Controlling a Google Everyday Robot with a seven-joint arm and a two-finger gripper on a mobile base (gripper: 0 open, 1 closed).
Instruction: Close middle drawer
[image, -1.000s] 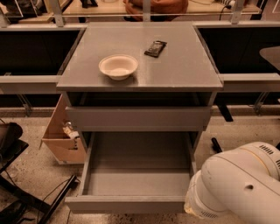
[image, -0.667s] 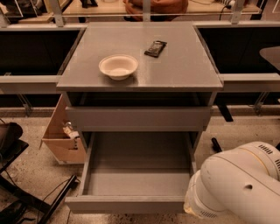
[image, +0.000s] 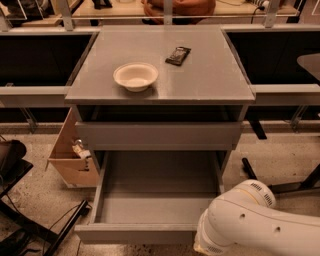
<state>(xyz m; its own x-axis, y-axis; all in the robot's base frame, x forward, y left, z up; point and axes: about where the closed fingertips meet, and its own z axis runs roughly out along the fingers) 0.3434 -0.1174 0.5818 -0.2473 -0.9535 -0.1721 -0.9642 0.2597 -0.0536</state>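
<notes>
Since the middle drawer (image: 135, 233) sits pulled way out toward the near side, its front panel runs left-right, just left of the white arm (image: 250, 220). The gripper's hidden off the near-right edge, so can't tell its state.

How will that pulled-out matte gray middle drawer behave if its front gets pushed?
The open matte gray middle drawer looks rigid and empty, so it should probably slide in lightly. Pushed near its right corner, where the white robot arm sits, it might skew slightly. The gripper is out of sight, somewhere past that arm.
</notes>
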